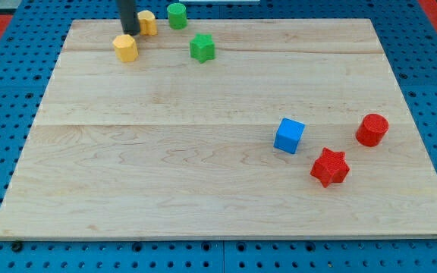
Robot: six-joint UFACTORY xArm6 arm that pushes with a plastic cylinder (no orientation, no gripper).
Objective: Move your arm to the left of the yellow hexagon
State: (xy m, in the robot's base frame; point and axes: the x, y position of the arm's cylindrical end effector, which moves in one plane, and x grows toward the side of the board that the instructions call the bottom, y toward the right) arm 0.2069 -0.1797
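My tip (130, 33) stands at the table's (203, 174) top-left, between two yellow blocks. The yellow hexagon (126, 48) lies just below it, apparently touching; the other yellow block (148, 22) sits just right. It is a bare rod, with no jaws to spread.

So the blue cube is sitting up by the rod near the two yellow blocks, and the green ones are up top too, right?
Not quite. The camera view shows the blue cube lower down at the view's right, near the red blocks. My tip is between the two yellow blocks; the green ones are up top.
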